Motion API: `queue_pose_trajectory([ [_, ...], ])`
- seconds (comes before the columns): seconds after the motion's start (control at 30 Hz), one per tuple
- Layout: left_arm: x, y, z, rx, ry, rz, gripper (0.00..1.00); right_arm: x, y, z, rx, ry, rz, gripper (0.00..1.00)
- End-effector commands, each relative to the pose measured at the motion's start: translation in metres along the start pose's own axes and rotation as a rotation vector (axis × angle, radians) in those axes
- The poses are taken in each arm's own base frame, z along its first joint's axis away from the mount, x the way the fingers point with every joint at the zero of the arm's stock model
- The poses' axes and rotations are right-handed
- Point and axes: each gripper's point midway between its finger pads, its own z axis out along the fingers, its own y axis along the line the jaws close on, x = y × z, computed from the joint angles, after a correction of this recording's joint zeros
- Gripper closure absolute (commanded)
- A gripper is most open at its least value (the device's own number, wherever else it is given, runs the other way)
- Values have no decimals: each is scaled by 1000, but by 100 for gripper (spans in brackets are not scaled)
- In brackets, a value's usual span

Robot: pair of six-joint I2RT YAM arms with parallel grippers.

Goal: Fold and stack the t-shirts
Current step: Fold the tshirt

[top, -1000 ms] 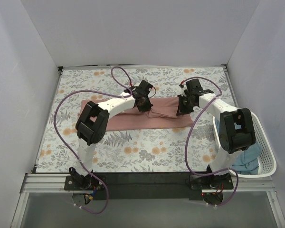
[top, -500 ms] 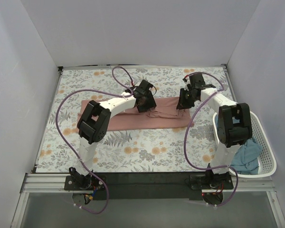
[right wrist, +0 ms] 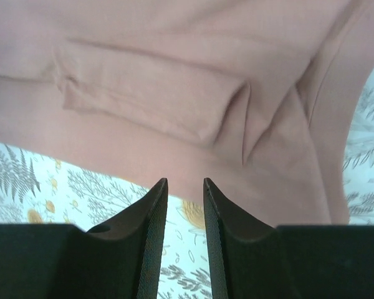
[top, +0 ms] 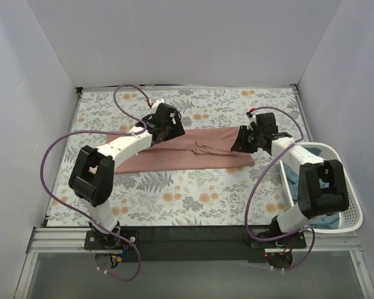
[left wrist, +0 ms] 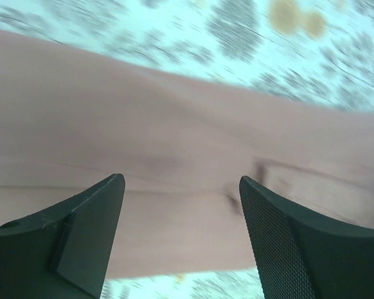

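The dusty-pink t-shirt (top: 193, 152) lies flat as a long folded strip across the middle of the floral cloth, and no print shows on it. My left gripper (top: 173, 132) hovers over its far edge left of centre. In the left wrist view its jaws (left wrist: 181, 179) stand wide open over pink fabric (left wrist: 174, 124) with nothing between them. My right gripper (top: 239, 144) sits above the shirt's right end. Its jaws (right wrist: 184, 180) are open by a narrow gap, over the near hem of the creased pink fabric (right wrist: 174, 75), and hold nothing. The teal-blue t-shirt (top: 329, 219) lies bunched in the basket.
A white slotted basket (top: 355, 205) stands at the right edge of the table, next to the right arm's base. The floral cloth (top: 193, 193) covers the table. White walls close in the left, back and right sides. Purple cables loop above both arms.
Both grippers have gone from shut to open and let go of the pink shirt, which now lies flatter. The left gripper moved left along the shirt; the right gripper barely moved.
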Motion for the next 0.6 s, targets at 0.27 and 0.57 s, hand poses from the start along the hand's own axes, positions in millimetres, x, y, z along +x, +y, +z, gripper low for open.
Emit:
queue_pose_trajectory([
  [0.27, 6, 153, 31, -312, 93, 3, 27, 46, -28, 27, -14, 12, 205, 63],
  [0.57, 73, 159, -17, -276, 312, -83, 28, -24, -64, 76, -10, -31, 273, 63],
])
